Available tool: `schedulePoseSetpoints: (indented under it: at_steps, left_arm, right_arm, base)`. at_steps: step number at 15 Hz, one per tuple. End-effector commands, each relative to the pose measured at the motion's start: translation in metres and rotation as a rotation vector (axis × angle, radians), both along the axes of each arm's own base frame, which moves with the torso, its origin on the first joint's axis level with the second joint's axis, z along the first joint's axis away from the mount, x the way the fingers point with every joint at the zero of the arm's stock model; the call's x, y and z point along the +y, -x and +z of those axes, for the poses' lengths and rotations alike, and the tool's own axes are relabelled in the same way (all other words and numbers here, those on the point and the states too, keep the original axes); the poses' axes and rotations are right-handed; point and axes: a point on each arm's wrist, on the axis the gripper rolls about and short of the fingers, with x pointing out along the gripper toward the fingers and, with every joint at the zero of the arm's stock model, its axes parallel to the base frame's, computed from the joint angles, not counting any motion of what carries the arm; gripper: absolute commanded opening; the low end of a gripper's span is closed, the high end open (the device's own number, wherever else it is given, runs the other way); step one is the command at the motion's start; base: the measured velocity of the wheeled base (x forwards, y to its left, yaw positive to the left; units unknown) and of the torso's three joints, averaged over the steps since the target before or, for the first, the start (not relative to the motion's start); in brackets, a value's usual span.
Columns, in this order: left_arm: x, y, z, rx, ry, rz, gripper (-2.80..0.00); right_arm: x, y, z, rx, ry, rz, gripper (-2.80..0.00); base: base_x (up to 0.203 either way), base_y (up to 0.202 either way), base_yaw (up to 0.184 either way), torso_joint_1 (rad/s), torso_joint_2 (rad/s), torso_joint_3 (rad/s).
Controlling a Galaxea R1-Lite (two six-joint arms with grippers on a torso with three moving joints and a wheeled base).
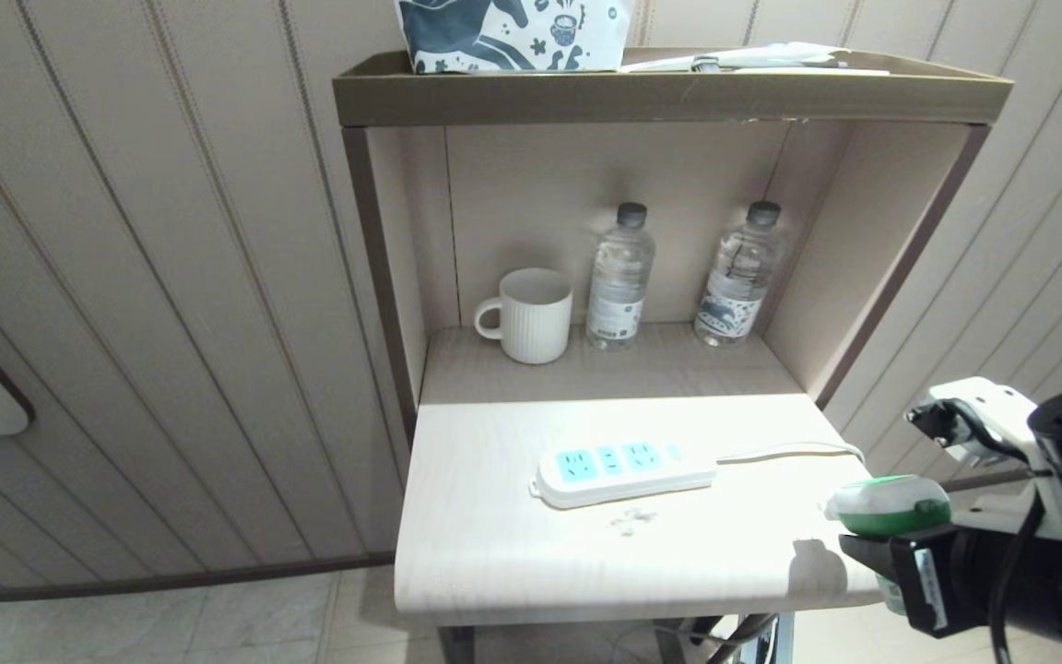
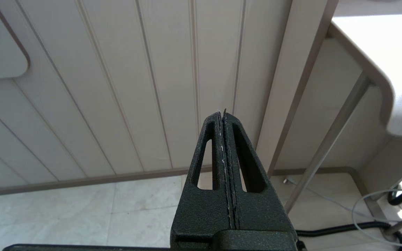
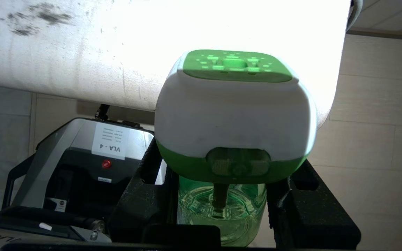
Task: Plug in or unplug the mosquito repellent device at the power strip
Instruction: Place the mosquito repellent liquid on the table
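Behind power strip (image 1: 625, 471), mug (image 1: 531, 314), 2 bottles (image 1: 620, 277), right pincer (image 1: 900, 553) pinching mosquito repellent device (image 1: 890, 504), left pincer (image 2: 224, 118) pressed together.

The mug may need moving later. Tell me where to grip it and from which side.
Grip the mug by its rim wall, coming from the front, open side of the shelf. It stands upright with its mouth open. Its handle points to the robot's left, near the side panel, and the bottle stands close on its other side, so a sideways approach looks cramped. The shelf top overhead also limits a straight drop.
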Motion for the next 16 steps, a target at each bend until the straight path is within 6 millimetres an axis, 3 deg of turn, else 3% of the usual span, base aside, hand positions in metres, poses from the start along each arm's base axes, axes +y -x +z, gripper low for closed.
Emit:
schedulePoseSetpoints:
  at_steps: [1, 6, 11, 16]
  left_arm:
    - [0.0, 0.0, 0.0, 0.001, 0.0, 0.0, -2.8]
    - [0.0, 0.0, 0.0, 0.001, 0.0, 0.0, -2.8]
    - [0.0, 0.0, 0.0, 0.001, 0.0, 0.0, -2.8]
    - [0.0, 0.0, 0.0, 0.001, 0.0, 0.0, -2.8]
  right_arm:
    - [-0.001, 0.002, 0.002, -0.009, -0.006, 0.001, -2.8]
    - [-0.001, 0.001, 0.006, -0.129, -0.081, -0.005, -2.8]
    - [-0.003, -0.02, -0.024, -0.384, -0.117, -0.075, -2.8]
    - [-0.015, -0.014, -0.04, -0.537, -0.117, -0.12, -2.8]
  base:
    - [0.0, 0.0, 0.0, -0.123, 0.3, 0.169]
    - [0.0, 0.0, 0.0, -0.027, 0.07, 0.047]
    - [0.0, 0.0, 0.0, 0.0, 0.0, 0.0]
    - [0.0, 0.0, 0.0, 0.0, 0.0, 0.0]
